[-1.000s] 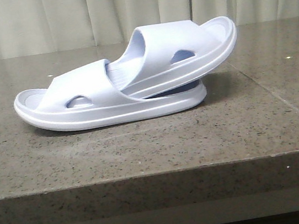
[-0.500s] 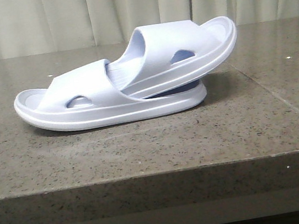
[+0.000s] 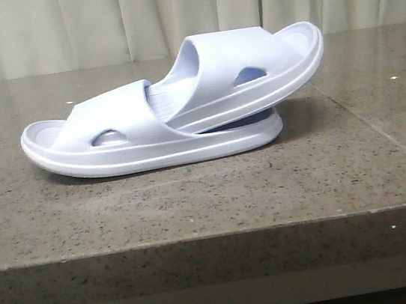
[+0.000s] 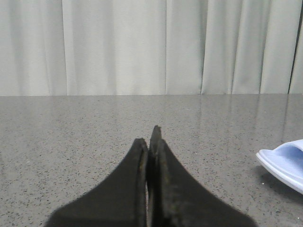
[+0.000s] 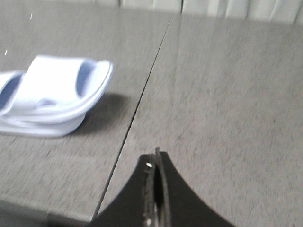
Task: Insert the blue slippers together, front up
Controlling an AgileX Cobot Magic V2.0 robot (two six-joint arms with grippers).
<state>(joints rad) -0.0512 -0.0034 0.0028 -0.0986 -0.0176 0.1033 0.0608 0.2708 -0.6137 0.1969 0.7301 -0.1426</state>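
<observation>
blue slippers [image 3: 174, 110] not moved | left hand [image 4: 150, 139] clenched, empty | right hand [image 5: 156, 158] clenched, empty

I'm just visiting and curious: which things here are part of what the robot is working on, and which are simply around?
Part of the job:
- blue slippers, one slid under the other's strap, resting on the table
- left pincer, shut, empty
- right pincer, shut, empty

Just around:
- grey stone table
- pale curtain behind
</observation>
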